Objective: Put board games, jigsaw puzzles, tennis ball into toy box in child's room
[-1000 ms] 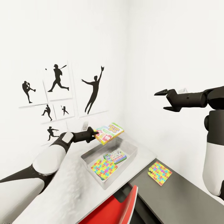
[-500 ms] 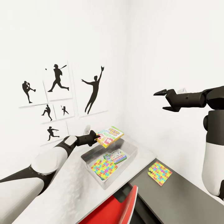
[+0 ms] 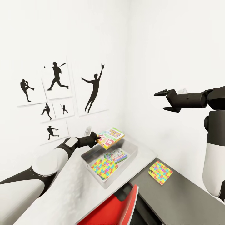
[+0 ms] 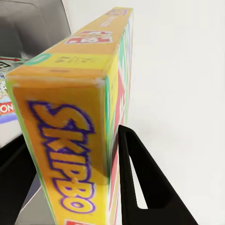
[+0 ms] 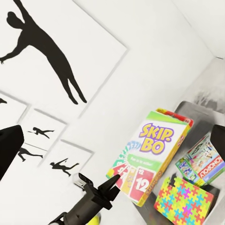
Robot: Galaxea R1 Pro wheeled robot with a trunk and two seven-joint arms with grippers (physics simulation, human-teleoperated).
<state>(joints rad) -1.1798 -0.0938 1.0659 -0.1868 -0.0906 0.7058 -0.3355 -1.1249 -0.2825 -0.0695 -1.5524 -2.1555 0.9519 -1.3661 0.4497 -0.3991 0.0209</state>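
A red chair [image 3: 125, 207] is standing nearest to the camera, partly under the bench [image 3: 81, 187]. On the darker grey part of the bench, well apart from both pincers, one jigsaw puzzle [image 3: 160, 172] is lying flat with its coloured pieces facing up.

Farther on, the toy box [image 3: 132, 150], a pale open tray, is sitting on the light part of the bench. Inside it, below the left pincer, a second jigsaw puzzle [image 3: 104, 168] is lying at the nearer end, and a Monopoly board game [image 3: 116, 155] is lying just beyond it.

The left pincer [image 3: 97, 137] is gripping the Skip-Bo board game [image 3: 110, 137] by its edge and is holding it in the air over the far end of the toy box, apart from the things inside. In the left wrist view the box [image 4: 79, 122] is sitting between the two black fingers [image 4: 140, 187], which are pressing on its broad faces. In the right wrist view the same game [image 5: 150, 154] is hanging above the Monopoly box [image 5: 201, 164] and the puzzle [image 5: 183, 201].

The right pincer [image 3: 160, 100] is hanging high in the air, well apart from the toy box, with its jaws spread wide and nothing between them.

Beyond the left pincer, on the white wall, black baseball silhouettes [image 3: 57, 76] are hanging.
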